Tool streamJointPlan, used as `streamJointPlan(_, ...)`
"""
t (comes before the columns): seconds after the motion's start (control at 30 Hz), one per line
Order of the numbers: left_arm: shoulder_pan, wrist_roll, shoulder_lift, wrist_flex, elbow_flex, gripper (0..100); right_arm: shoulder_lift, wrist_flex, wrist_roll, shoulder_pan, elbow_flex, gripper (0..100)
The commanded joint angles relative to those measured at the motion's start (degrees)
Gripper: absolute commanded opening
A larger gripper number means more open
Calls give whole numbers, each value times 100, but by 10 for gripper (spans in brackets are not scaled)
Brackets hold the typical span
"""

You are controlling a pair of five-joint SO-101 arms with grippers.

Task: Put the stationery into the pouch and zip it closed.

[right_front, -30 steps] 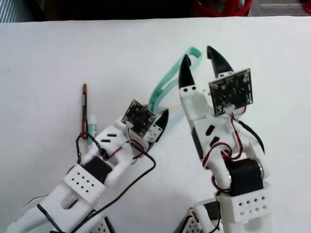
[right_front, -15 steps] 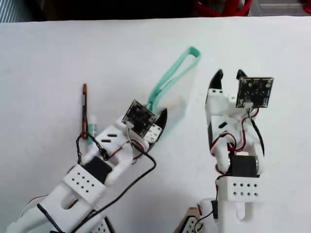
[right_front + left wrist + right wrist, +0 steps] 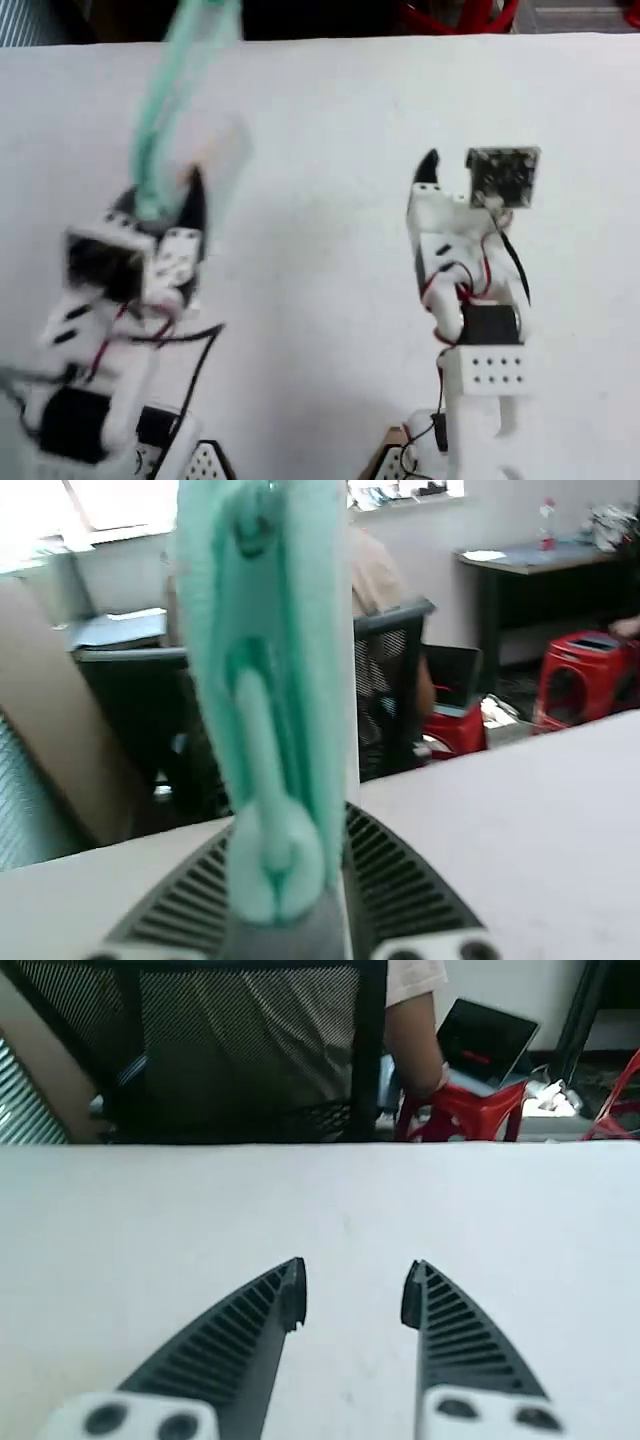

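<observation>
Left hand (image 3: 170,200), seen from the high view, sits at the left side of the white counter (image 3: 320,100) and is clamped on one end of a mint-green soft pouch (image 3: 165,90). The pouch is lifted off the surface, and its long axis runs straight away from the fingers toward the far edge. The right hand (image 3: 448,165) rests over the right half of the counter, well apart from the pouch and pointing the same way, toward the far edge. From the left wrist view, the left hand (image 3: 290,880) pinches the pouch (image 3: 265,680) between both fingers, and the pouch stands up lengthwise from the grip with the counter (image 3: 520,810) below and beyond it. Whether the zip end is the gripped end or the free one cannot be told. From the right wrist view, the right hand (image 3: 350,1295) has its fingers apart with nothing between them, over bare counter (image 3: 320,1190). Judging from this, the left arm alone controls the pouch. Its free end lies off to the left of the right hand, so any zipping or loading would need the two brought closer.
</observation>
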Motion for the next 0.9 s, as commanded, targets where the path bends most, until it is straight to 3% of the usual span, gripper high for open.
streamJointPlan(0.0,-971,-53,-734,396,-404,24,1051,1121,-18,-567,-1600,162)
streamJointPlan(0.17,-2097,-62,-1130,1134,-396,24,2686,2897,229,-1771,-3596,162)
streamJointPlan(0.27,-2967,-255,-1156,1327,-360,24,3574,3389,448,-2413,-4343,162)
streamJointPlan(0.47,-4382,-387,-1182,1336,-343,24,5200,2993,431,-3363,-5152,162)
streamJointPlan(0.8,-5367,-431,-1182,1327,-18,24,7521,2527,501,-4382,-7323,161)
streamJointPlan(0.87,-5420,-431,-1182,1327,105,24,8031,2536,835,-4567,-7938,161)
